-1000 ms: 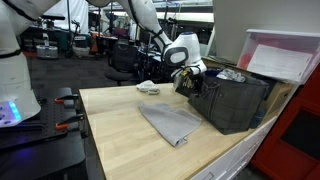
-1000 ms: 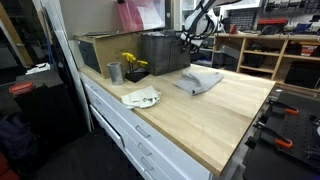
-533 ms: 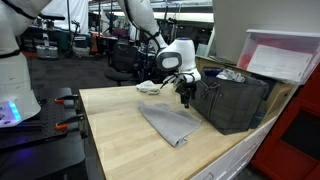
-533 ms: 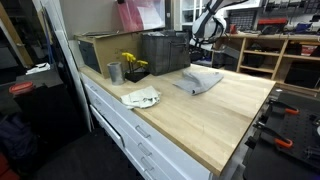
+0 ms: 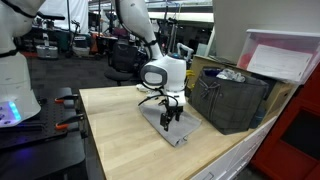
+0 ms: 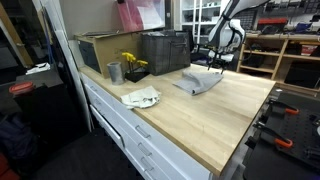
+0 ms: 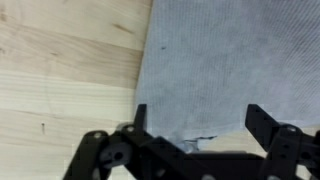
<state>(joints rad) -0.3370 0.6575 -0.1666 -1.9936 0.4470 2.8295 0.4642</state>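
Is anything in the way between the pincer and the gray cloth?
No, nothing visible is in the way. The open pincer hangs right over the gray cloth, and its fingers frame only bare cloth.

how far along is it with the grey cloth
Done: nothing yet, the cloth lies on the table, ungripped. In hand: the gripper hangs over it near one edge, jaws open and empty. Left: closing on the cloth and then lifting or moving it, probably.
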